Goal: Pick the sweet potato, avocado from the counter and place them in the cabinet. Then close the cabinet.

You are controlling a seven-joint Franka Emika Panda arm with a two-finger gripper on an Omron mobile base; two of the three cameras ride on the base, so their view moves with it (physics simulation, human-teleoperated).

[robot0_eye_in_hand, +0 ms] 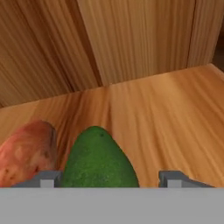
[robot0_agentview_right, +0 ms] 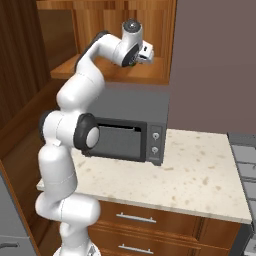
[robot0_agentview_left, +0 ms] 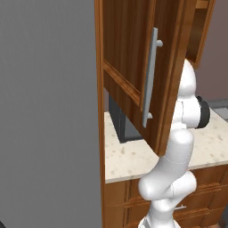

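Note:
In the hand view the dark green avocado (robot0_eye_in_hand: 98, 159) lies on the wooden shelf (robot0_eye_in_hand: 166, 113) of the cabinet, between my fingertips. The reddish-orange sweet potato (robot0_eye_in_hand: 26, 153) rests just left of it, touching or nearly touching it. My gripper (robot0_eye_in_hand: 109, 178) is open: a gap shows between the avocado and the right fingertip (robot0_eye_in_hand: 174, 178). In the right base view the gripper (robot0_agentview_right: 146, 52) reaches into the open cabinet (robot0_agentview_right: 115, 75), just over its shelf. The cabinet's door (robot0_agentview_left: 133, 67) stands swung open, its silver bar handle (robot0_agentview_left: 150, 78) facing me.
A dark grey microwave (robot0_agentview_right: 130, 132) sits on the beige speckled counter (robot0_agentview_right: 200, 175) under the cabinet. Wooden drawers (robot0_agentview_right: 135, 220) run below the counter. A grey stove edge (robot0_agentview_right: 245, 155) lies at the right. A tall grey panel (robot0_agentview_left: 44, 111) stands at the left.

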